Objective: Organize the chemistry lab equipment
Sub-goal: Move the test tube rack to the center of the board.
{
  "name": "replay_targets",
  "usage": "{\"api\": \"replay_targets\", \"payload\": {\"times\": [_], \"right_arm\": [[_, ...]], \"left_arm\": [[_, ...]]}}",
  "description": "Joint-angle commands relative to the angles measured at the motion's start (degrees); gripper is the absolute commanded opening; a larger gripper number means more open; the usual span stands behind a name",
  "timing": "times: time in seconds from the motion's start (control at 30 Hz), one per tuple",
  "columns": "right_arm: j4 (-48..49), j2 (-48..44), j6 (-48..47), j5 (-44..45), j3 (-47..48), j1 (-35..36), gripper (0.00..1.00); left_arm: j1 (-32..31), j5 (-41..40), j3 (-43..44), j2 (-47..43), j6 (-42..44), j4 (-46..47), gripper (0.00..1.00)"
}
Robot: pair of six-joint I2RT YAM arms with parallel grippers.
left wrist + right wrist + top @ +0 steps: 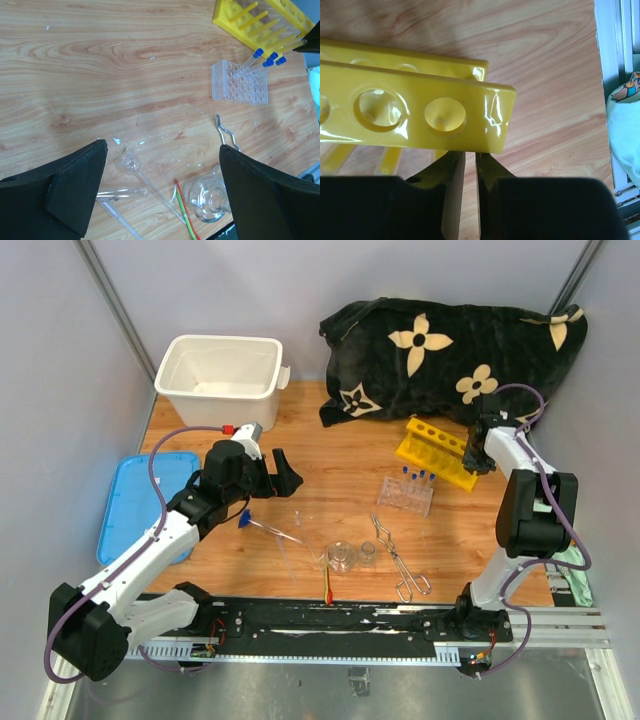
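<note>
White tub (215, 395) rear-L, blue lid (130, 502) L, flowered cloth (450, 340) rear-R.

This is a robot test lab, set up like a small science corner. Plain gray walls (60, 360) and metal poles (108, 300) close it in like a booth. A wooden table (340, 455) fills the middle. At the bottom of the top view, a left arm (150, 550) and a right arm (530, 510) are bolted to a black rail (330, 620). Science things lie on the table: a yellow holed tube rack (437, 450), a clear plastic rack (405, 497) with blue-capped clear tubes (415, 475), small glass beakers (343, 557) and metal tongs (395, 550).
</note>
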Motion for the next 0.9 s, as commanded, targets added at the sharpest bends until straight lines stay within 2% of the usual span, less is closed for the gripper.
{"api": "replay_targets", "payload": {"times": [0.0, 0.37, 0.7, 0.87], "right_arm": [[1.13, 2.6, -0.58, 4.06, 3.36, -0.91, 0.15], [3.09, 9.42, -2.43, 7.98, 11.04, -1.15, 0.15], [4.12, 14.78, -5.95, 7.93, 20.35, -2.63, 0.15], [3.42, 11.53, -6.16, 6.09, 19.86, -2.67, 0.18]], "left_arm": [[-0.14, 0.17, 1.19, -0.16, 1.6, 0.03, 0.98], [-0.14, -0.06, 1.67, 0.91, 1.96, 0.14, 0.98], [-0.14, -0.37, 2.07, 2.33, 2.33, 0.34, 0.98], [-0.14, -0.06, 2.15, 2.35, 1.88, 0.56, 0.98]]}}
